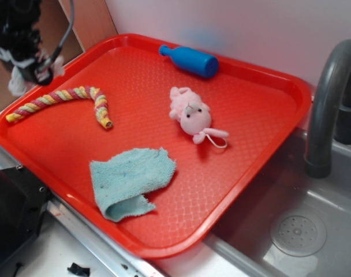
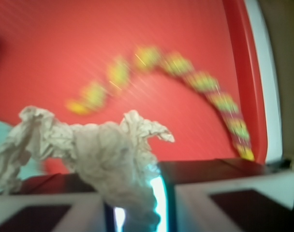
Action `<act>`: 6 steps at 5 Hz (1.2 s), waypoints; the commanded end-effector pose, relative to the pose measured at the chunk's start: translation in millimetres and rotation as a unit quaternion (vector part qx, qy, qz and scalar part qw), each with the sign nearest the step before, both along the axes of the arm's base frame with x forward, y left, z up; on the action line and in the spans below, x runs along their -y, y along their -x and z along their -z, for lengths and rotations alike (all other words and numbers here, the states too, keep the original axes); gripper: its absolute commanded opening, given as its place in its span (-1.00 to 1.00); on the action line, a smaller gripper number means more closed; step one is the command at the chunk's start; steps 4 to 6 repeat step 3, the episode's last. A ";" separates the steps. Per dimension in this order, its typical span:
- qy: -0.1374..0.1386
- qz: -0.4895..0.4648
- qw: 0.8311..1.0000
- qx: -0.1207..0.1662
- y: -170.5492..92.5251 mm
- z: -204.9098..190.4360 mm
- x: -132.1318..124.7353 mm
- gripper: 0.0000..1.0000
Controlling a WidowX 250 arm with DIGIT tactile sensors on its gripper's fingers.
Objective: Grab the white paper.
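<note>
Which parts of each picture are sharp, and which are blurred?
Wrist view: the crumpled white paper wad held in the gripper is sharp, the striped twisted rope behind smeared. Exterior view: mostly sharp, the gripper at the top left corner is blurred.

A crumpled wad of white paper (image 2: pixel 96 154) fills the lower left of the wrist view, its surface creased and grey in the folds, with ragged peaks rising at left and centre. Its lower end tapers down at the bottom edge of the frame, pinched in the gripper (image 2: pixel 137 212) and lifted clear of the red surface behind. In the exterior view the same paper (image 1: pixel 17 81) shows only as a pale scrap at the upper left edge, hanging below dark machinery.
</note>
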State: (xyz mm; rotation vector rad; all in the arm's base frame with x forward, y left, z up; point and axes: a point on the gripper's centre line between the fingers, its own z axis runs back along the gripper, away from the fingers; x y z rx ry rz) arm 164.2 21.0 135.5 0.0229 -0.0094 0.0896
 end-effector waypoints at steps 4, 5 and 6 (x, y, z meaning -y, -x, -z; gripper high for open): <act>0.018 0.092 0.994 0.062 -21.6 -56.4 59.3 -1.00; 0.018 0.092 0.994 0.062 -21.6 -56.4 59.3 -1.00; 0.018 0.092 0.994 0.062 -21.6 -56.4 59.3 -1.00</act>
